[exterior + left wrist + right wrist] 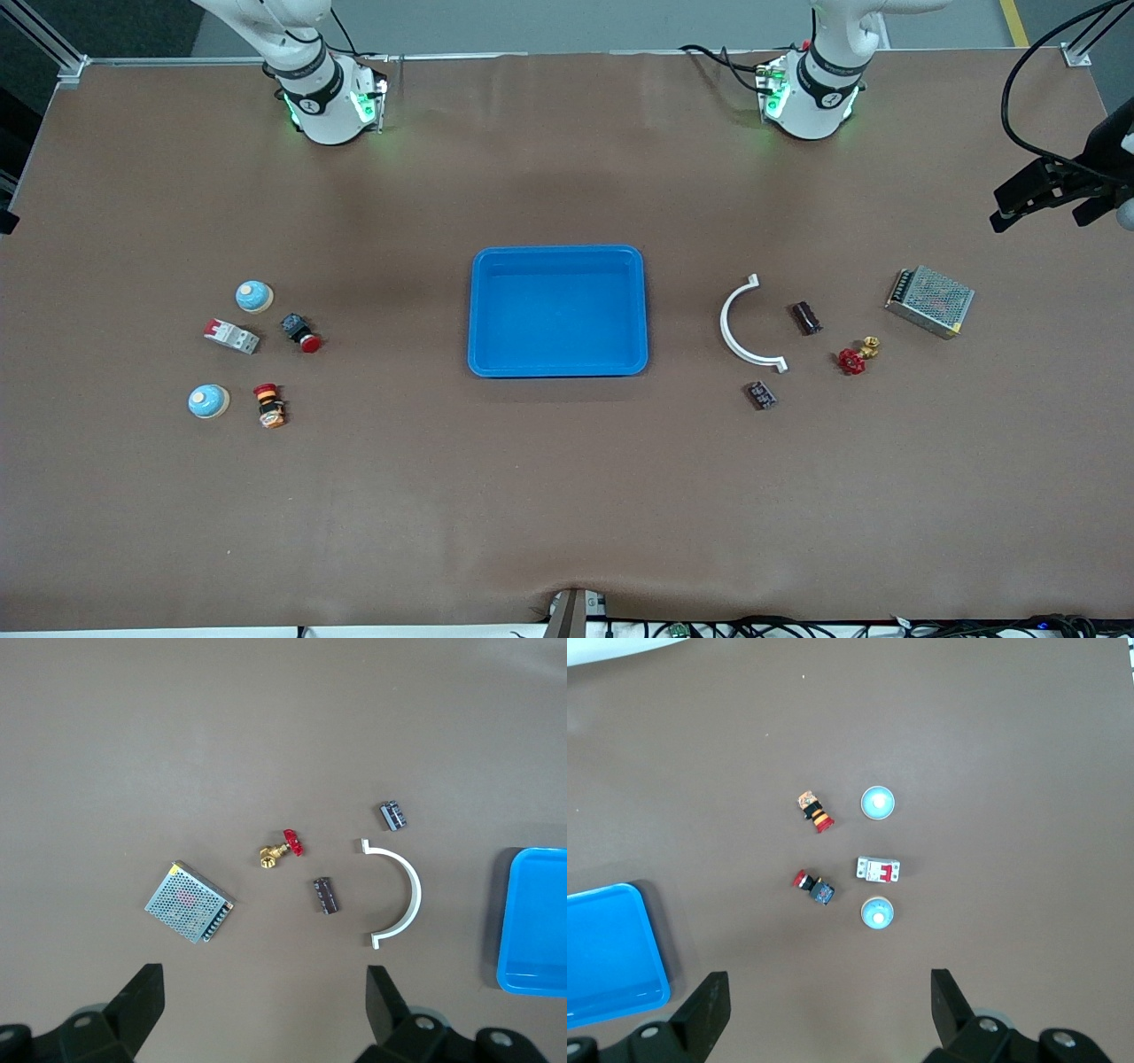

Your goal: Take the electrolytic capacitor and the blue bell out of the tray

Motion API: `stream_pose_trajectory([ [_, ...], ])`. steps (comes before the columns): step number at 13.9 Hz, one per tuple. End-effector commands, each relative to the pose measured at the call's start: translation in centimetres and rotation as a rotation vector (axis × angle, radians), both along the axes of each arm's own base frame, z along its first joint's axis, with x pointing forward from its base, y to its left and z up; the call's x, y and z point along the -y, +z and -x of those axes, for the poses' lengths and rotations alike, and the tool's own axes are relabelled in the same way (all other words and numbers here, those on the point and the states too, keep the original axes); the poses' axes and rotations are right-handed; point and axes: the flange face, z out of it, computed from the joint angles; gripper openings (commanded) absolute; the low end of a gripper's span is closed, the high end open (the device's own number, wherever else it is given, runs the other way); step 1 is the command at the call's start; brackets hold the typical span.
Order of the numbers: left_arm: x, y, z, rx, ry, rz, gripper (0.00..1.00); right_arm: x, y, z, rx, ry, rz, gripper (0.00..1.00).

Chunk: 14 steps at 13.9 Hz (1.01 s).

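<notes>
**Two arms wait high, tray bare**

One blue tray (558,310) sits mid-table. Toward the left arm's end lie a mesh-cased power supply (929,301), a white curved bracket (742,326), the dark capacitor (806,317) just beside that bracket, a red-handled valve (857,355) and a small dark module (762,395). Toward the right arm's end lie two blue bells (254,296) (208,401), a breaker (232,336) between them, and two red push buttons (301,333) (268,405). Left gripper (266,1001) hangs spread over its cluster; right gripper (830,1001) hangs spread likewise, holding nothing.
</notes>
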Motion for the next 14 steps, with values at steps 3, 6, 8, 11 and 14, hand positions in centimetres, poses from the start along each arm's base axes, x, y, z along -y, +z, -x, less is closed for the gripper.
stream_pose_trajectory([
  [3, 0.1, 0.7, 0.4, 0.002, -0.020, 0.012, 1.00, -1.1, -1.6, 2.8, 0.037, -0.008, 0.011, 1.00],
  [6, 0.1, 0.6, 0.4, 0.001, -0.020, 0.011, 1.00, -1.1, -1.4, 2.7, 0.041, -0.003, 0.020, 1.00],
  [8, 0.2, 0.5, 0.3, 0.001, -0.021, 0.011, 1.00, -1.2, -1.0, 2.7, 0.043, -0.005, 0.020, 1.00],
  [11, 0.2, 0.5, 0.3, 0.001, -0.021, 0.010, 1.00, -1.0, -1.1, 2.8, 0.034, -0.011, 0.017, 1.00],
  [14, 0.2, 0.5, 0.3, 0.002, -0.021, 0.011, 1.00, -0.9, -1.8, 2.9, 0.003, -0.015, 0.007, 1.00],
])
